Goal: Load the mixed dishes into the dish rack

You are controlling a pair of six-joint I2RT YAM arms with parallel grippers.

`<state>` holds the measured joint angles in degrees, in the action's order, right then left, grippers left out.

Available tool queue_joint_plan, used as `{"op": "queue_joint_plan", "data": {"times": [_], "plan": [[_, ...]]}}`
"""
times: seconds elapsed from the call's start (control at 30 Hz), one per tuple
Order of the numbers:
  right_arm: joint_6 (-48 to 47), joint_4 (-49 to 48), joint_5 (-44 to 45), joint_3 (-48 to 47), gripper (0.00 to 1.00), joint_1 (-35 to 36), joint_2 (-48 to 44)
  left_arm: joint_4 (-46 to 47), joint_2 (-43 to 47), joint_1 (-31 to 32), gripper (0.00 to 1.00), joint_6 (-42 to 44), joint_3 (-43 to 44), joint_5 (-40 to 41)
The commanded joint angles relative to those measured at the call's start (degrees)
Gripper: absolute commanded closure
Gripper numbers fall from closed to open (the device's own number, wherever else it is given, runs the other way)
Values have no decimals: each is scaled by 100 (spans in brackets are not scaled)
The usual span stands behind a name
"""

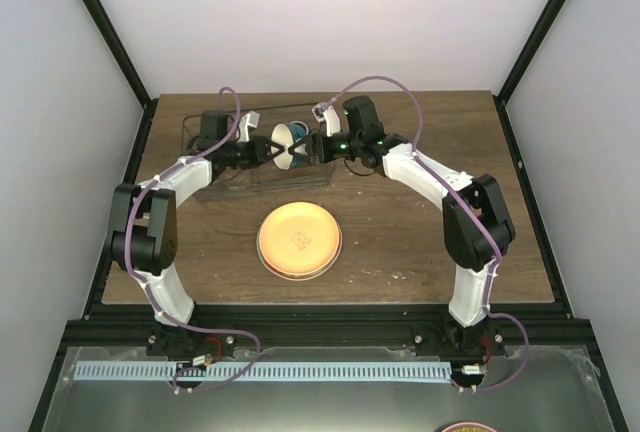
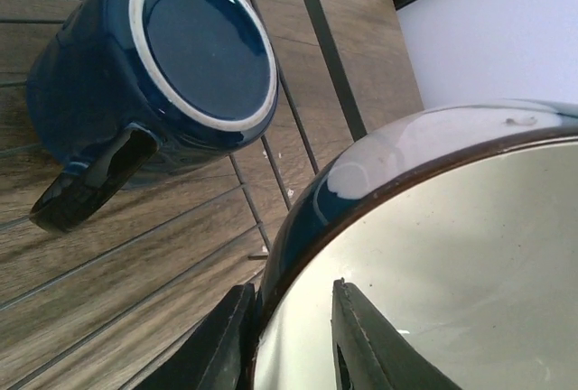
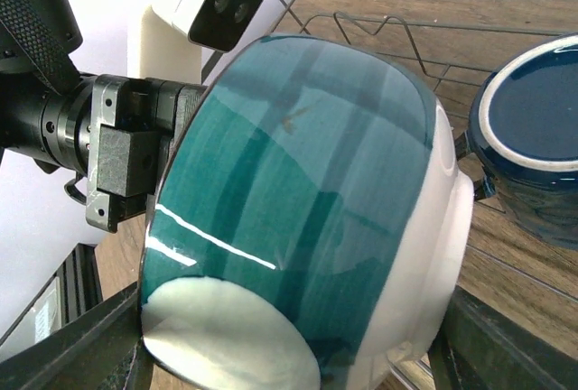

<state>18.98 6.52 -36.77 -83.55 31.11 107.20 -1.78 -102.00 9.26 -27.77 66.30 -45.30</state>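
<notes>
Left wrist, unlike right wrist, shows inside the bowl.

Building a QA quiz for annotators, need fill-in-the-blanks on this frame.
1. Only the ___ lies on the table outside the rack.
2. The mug in the rack turns its ___ towards the left wrist camera.
3. On the bowl, the left tool has one finger inside and one outside, straddling the ___.

Missing words: plate; base; rim.
</notes>
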Motion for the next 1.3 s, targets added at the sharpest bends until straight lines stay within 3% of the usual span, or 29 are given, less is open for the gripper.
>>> {"op": "queue_joint_plan", "data": {"times": [0.0,0.07,0.2,0.3,0.57,0.73,1.0,1.27], "plan": [[-162,-165,132,-310,72,105,59,328,-55,160,74,79,16,-540],[-188,-145,223,-356,74,106,91,315,-75,149,66,83,19,-564],[-285,-30,494,-444,75,105,104,158,44,81,32,214,4,-452],[-380,124,672,-571,76,98,120,-259,204,-46,20,447,70,-323],[-563,541,1006,-953,76,105,211,-1654,783,-536,16,1343,408,179],[-663,828,1348,-1210,77,141,249,-1855,1261,-640,16,1368,444,539],[-1243,1997,2861,-2252,79,600,592,-2148,1646,-687,16,1448,626,935],[-1360,3087,4040,-3366,78,1025,1127,-1993,2015,-711,16,1274,246,1111]]}}
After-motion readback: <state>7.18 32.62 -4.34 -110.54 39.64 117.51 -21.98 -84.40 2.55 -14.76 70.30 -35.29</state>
